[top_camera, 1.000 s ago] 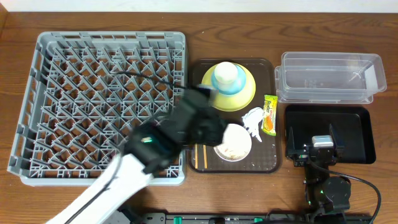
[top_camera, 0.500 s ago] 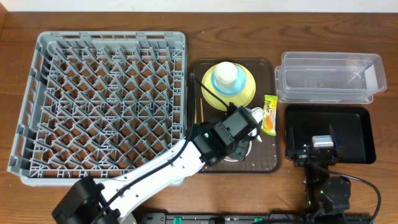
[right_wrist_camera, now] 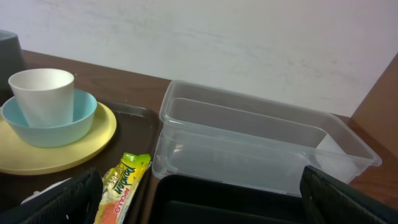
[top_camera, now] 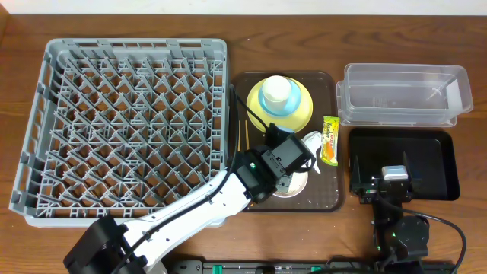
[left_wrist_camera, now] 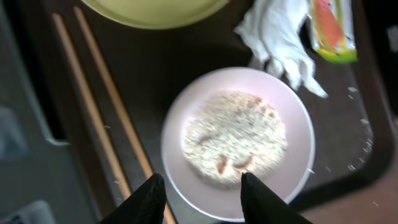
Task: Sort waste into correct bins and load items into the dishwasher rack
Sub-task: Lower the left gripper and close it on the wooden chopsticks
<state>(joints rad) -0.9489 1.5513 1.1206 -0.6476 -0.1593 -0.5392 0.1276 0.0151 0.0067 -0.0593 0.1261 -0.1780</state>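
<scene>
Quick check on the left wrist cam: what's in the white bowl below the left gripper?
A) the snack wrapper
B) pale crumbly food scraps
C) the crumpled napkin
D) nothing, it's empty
B: the left wrist view shows the white bowl holding a mound of pale crumbly food scraps, while the napkin and snack wrapper lie outside it on the tray.

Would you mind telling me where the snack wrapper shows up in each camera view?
Overhead: snack wrapper right of centre, near the right edge of the tray.
Left wrist: top right corner, beside the napkin.
Right wrist: bottom left, before the clear tub.
Shared landmark: the yellow plate, left of it.
</scene>
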